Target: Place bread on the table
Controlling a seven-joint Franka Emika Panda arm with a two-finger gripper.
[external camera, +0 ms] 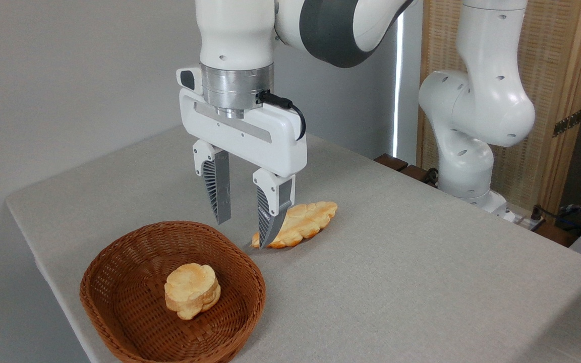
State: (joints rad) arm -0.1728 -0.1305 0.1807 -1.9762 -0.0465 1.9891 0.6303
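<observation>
the bread (192, 291) is seen lying in the wicker basket (119, 322), not yet on the table (421, 262); the gripper (245, 229) is held spread and empty above the basket's far rim, so the bread lies below it, nearer the camera and to the left

Two pieces of bread are in view: one small round bread (191, 291) inside the basket at near left, and one long flat leaf-shaped bread (304, 222) farther right on the table (421, 282). One wicker basket (119, 312) stands there.
</observation>
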